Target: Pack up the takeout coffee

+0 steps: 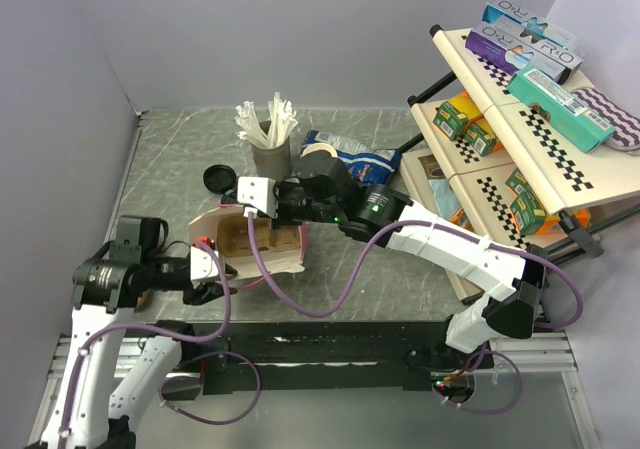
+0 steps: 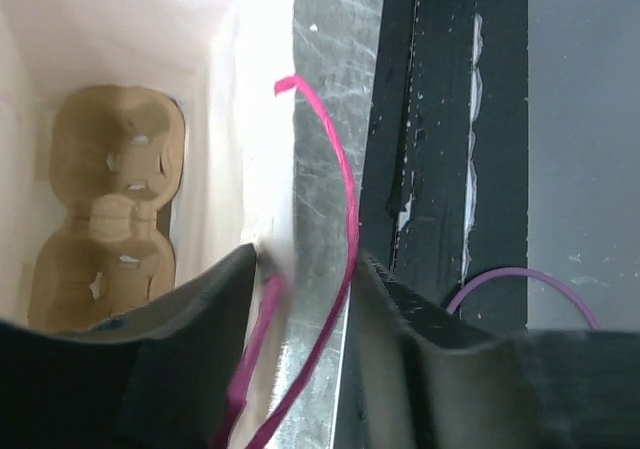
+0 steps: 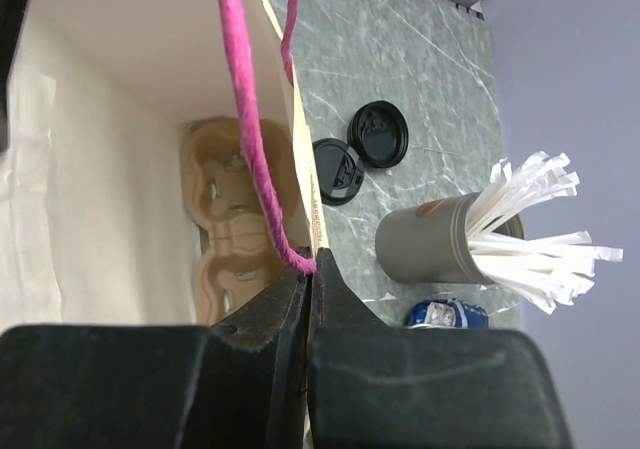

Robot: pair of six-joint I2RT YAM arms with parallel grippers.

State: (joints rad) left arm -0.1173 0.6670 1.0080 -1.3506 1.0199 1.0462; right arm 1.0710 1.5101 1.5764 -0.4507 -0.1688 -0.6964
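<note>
Two tools | right tool [image 3: 311, 267] pinches bag [image 3: 100, 169] rim | left tool [image 2: 306, 261] spread astride handle [image 2: 347, 194] | coffee unidentifiable

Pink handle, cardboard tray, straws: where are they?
pink handle [image 3: 244, 119], right wrist view, mid-length of the cord.
cardboard tray [image 2: 100, 129], left wrist view, its upper cup well.
straws [image 3: 510, 219], right wrist view, middle of the bundle.
</note>
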